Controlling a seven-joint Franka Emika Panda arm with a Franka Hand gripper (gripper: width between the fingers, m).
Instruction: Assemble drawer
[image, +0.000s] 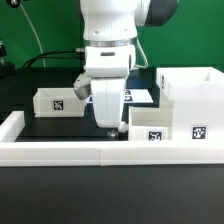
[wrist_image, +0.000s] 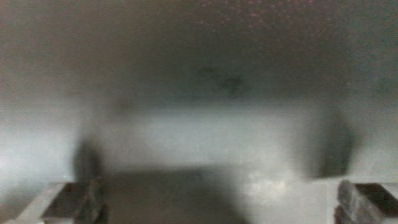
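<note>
The tall white drawer shell (image: 190, 95) stands at the exterior view's right, with a tag low on its front. One small open-top tray (image: 150, 126) sits against the shell's left side, tag facing front. The other tray (image: 57, 100) sits apart at the left. My gripper (image: 108, 126) points down, low over the black table just left of the near tray. In the wrist view the gripper (wrist_image: 217, 205) shows its fingers (wrist_image: 64, 204) far apart with nothing between them. The rest of that view is a blurred grey-white surface, too close to make out.
A low white wall (image: 90, 152) borders the table's front and left side. The marker board (image: 138, 97) lies flat behind the arm. Cables and dark equipment stand at the back left.
</note>
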